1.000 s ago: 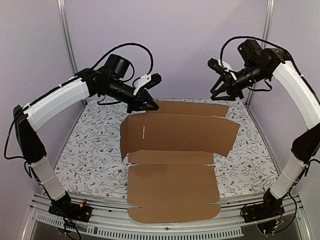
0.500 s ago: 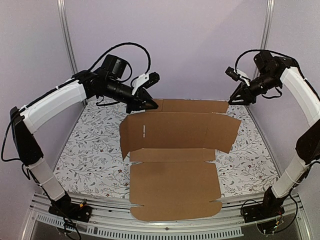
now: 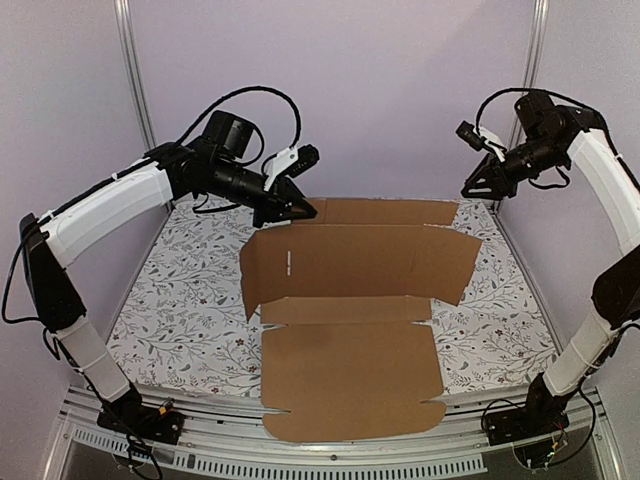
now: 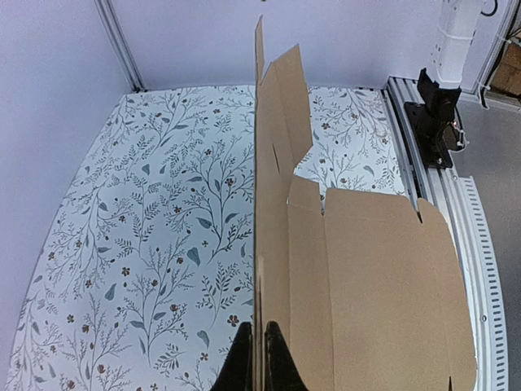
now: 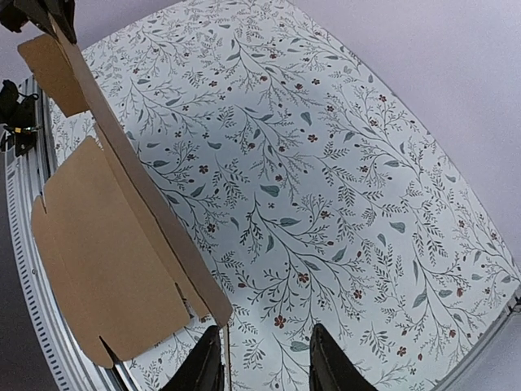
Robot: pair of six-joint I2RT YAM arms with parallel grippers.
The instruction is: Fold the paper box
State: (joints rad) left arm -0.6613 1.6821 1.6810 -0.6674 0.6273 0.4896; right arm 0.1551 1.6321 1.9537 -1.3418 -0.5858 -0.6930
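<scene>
Brown cardboard first: the paper box (image 3: 350, 375) lies on the counter (image 3: 170, 300), its nearest panel flat and overhanging the near edge. Behind that we see the wide middle panel tilted up, with the left tool (image 3: 303, 211) pinching its upper left corner. Farther right, the right tool (image 3: 472, 190) hangs spread and empty, apart from the sheet. We judge the wall-raising step underway; next, the right tool should catch the right flap.
</scene>
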